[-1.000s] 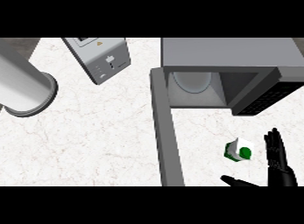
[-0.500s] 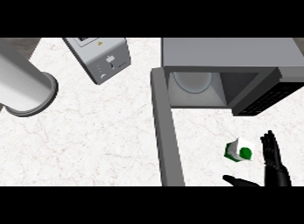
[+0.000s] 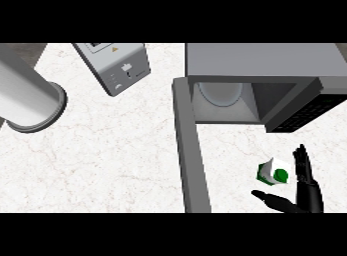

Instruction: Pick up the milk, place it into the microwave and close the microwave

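Head view: milk (image 3: 273,171) just left of right robot hand (image 3: 309,192), between straight fingers and thumb. Released, nothing grasped yet.

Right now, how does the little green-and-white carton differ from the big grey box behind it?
Size: the milk carton is small; the microwave is far larger. Colour: the carton is white with green patches; the microwave is grey with a dark keypad. State: the microwave stands open, its door swung out toward the robot, while the carton sits beside the open right hand. Both rest on the white marbled counter.
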